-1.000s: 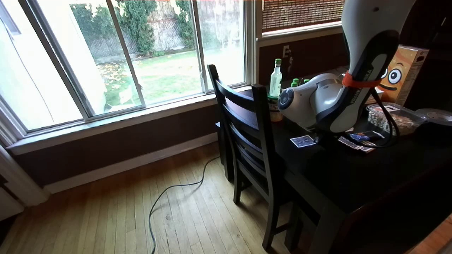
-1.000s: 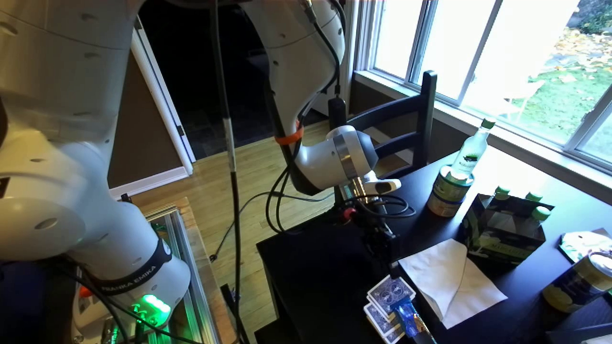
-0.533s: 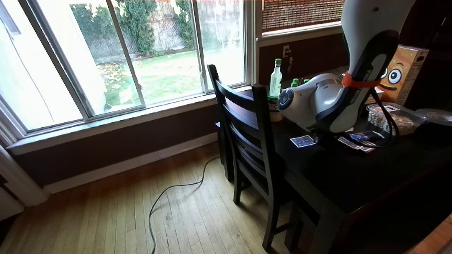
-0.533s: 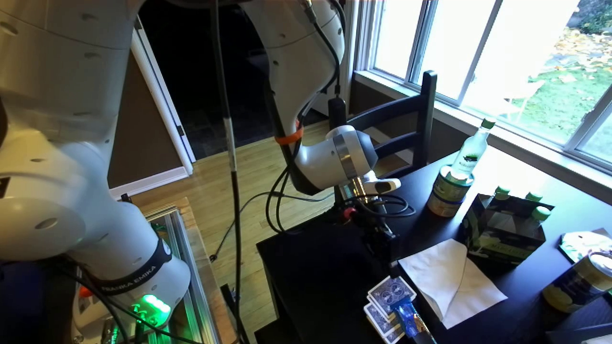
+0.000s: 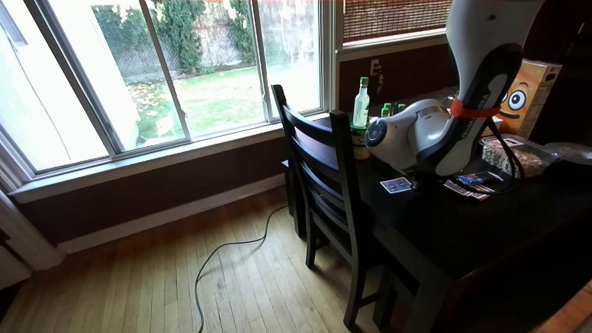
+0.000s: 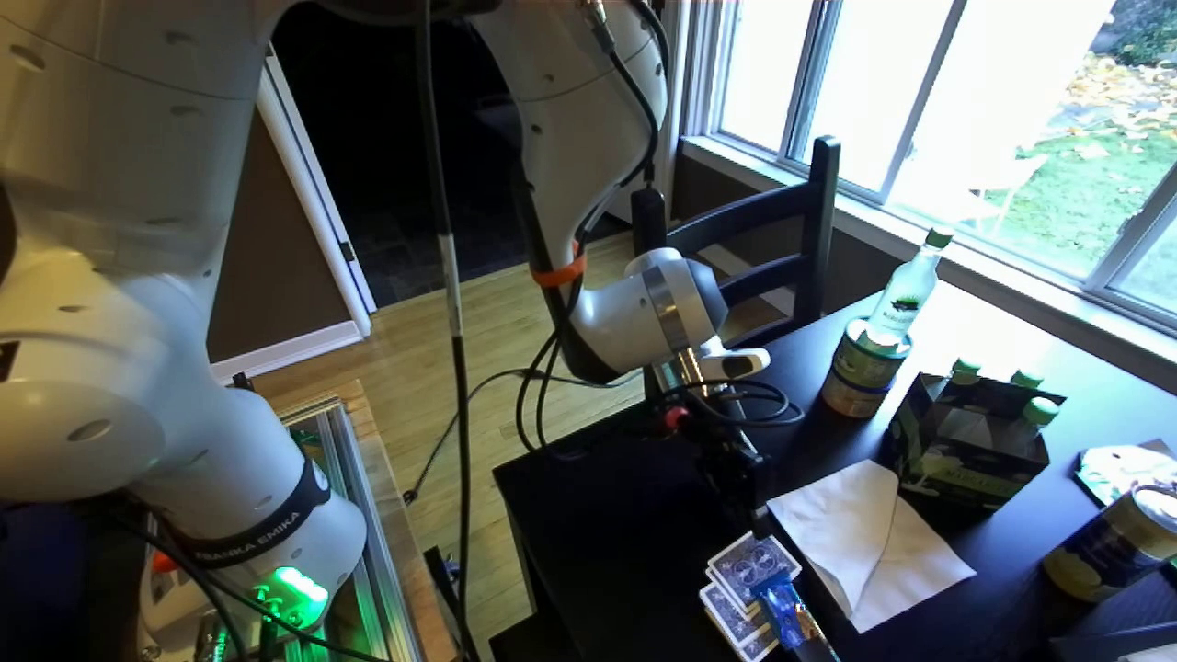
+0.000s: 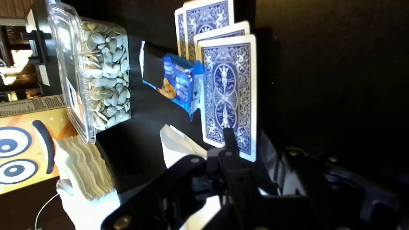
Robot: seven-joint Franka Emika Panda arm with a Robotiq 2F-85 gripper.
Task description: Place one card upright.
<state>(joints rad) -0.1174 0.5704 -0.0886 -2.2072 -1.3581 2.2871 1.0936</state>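
Several blue-backed playing cards lie overlapped, backs up, on the dark table. The front card [image 7: 228, 92] shows whole but for its lower edge, which my gripper [image 7: 246, 143] overlaps; it also shows in an exterior view [image 6: 752, 565]. More cards [image 7: 207, 17] show behind it. In an exterior view a blue-backed card [image 5: 395, 185] shows just left of my gripper [image 5: 420, 185], apart from the other cards [image 5: 458, 188]; whether it is held is unclear. A dull grey sliver [image 7: 269, 150] shows between the dark fingers. One fingertip is plain; the other is lost in shadow.
A blue snack packet [image 7: 183, 80] lies against the cards. A white envelope [image 6: 869, 542], green-capped bottle carrier [image 6: 975, 460] and a can with a bottle [image 6: 864, 368] stand nearby. A seed container [image 7: 108, 73] and cereal box [image 5: 532, 97] are farther off. A chair [image 5: 323, 162] adjoins the table.
The arm's links have shifted slightly downward in both exterior views, and the gripper has moved only a little. The cards on the table show no clear movement.
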